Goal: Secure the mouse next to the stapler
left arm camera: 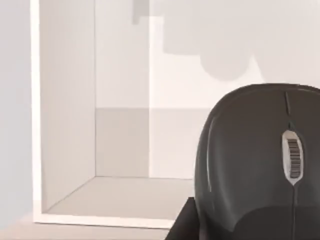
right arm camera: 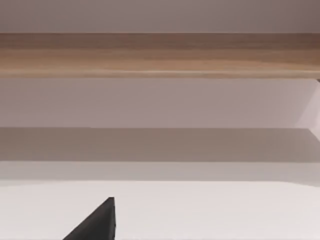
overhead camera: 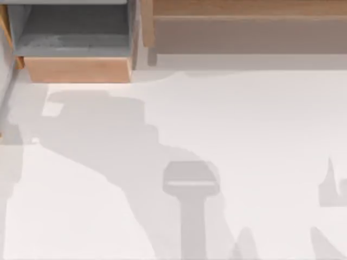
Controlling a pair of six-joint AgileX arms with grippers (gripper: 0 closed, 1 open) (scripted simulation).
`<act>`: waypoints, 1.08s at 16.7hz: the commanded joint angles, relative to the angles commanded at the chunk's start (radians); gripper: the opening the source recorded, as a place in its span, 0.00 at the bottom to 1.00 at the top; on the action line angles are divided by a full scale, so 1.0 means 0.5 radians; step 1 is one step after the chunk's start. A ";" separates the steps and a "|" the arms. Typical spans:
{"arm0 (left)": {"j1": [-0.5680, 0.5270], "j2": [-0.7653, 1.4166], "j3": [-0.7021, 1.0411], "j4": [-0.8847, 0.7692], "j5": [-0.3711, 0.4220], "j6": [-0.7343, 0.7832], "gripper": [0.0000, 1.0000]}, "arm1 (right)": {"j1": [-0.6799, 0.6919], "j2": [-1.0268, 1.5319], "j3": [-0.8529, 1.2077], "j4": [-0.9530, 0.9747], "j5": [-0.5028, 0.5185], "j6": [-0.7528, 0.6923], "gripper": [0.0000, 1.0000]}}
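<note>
A dark grey mouse with a ribbed scroll wheel sits very close in the left wrist view, raised in front of a white open compartment. My left gripper is shut on it, and one dark finger shows beside its lower edge. In the right wrist view, one dark fingertip of my right gripper pokes over the white table, facing a wooden shelf. The stapler is out of view.
In the top view an open drawer with a wooden front and grey inside stands at the back left. A long wooden shelf runs along the back right. Arm shadows lie across the white table.
</note>
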 joint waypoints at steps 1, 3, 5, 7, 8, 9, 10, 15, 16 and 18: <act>0.005 -0.092 -0.101 0.021 -0.010 -0.010 0.00 | 0.000 0.000 0.000 0.000 0.000 0.000 1.00; 0.014 -0.263 -0.315 0.066 -0.029 -0.029 0.00 | 0.000 0.000 0.000 0.000 0.000 0.000 1.00; 0.021 -0.420 -0.536 0.116 -0.046 -0.049 0.00 | 0.000 0.000 0.000 0.000 0.000 0.000 1.00; 0.024 -0.552 -0.765 0.174 -0.058 -0.070 0.00 | 0.000 0.000 0.000 0.000 0.000 0.000 1.00; 0.022 -0.609 -0.880 0.207 -0.062 -0.081 0.00 | 0.000 0.000 0.000 0.000 0.000 0.000 1.00; 0.020 -0.660 -0.996 0.242 -0.065 -0.093 0.00 | 0.000 0.000 0.000 0.000 0.000 0.000 1.00; 0.015 -0.699 -1.110 0.282 -0.065 -0.105 0.00 | 0.000 0.000 0.000 0.000 0.000 0.000 1.00; -0.038 -0.774 -1.631 0.522 -0.043 -0.162 0.00 | 0.000 0.000 0.000 0.000 0.000 0.000 1.00; -0.053 -0.769 -1.718 0.574 -0.035 -0.172 0.00 | 0.000 0.000 0.000 0.000 0.000 0.000 1.00; -0.082 -0.745 -1.864 0.668 -0.017 -0.190 0.00 | 0.000 0.000 0.000 0.000 0.000 0.000 1.00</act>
